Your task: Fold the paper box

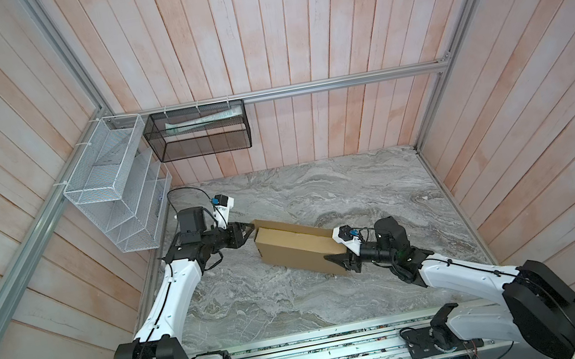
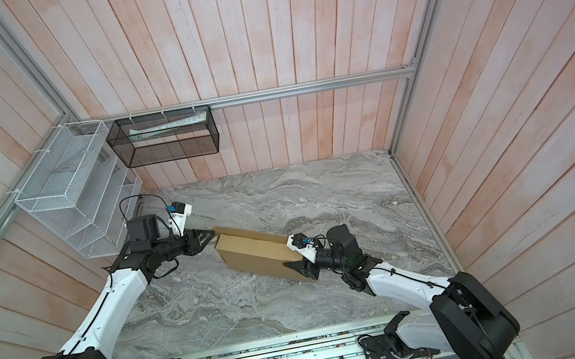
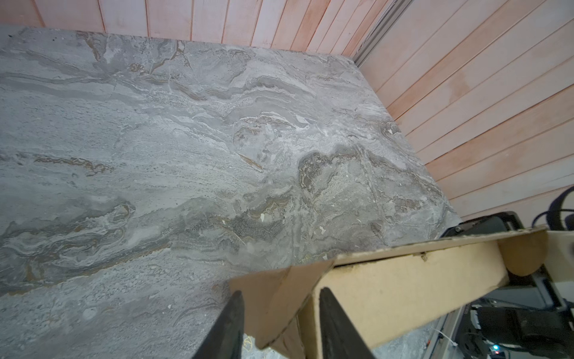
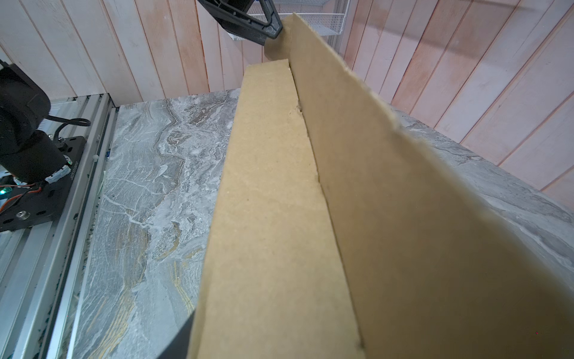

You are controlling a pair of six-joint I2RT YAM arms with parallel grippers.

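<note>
Left wrist view is showing the paper box (image 3: 403, 279) held up above the worktop (image 3: 155, 155), walls raised, lid (image 4: 403, 186) (gaping) awaiting closing; left claw (image 3: 281, 292), part-open, is straddling an end flap (image 3: 273, 279); right claw (image 1: 335, 261) is reaching the opposite end, grip impossible to tell.

Both arms stretch low and forward, the left claw (image 1: 247, 230) and right claw (image 1: 332, 258) pointing inward toward each other.

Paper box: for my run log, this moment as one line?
paper box: partly folded | left gripper: straddles end flap | right gripper: opposite end
</note>
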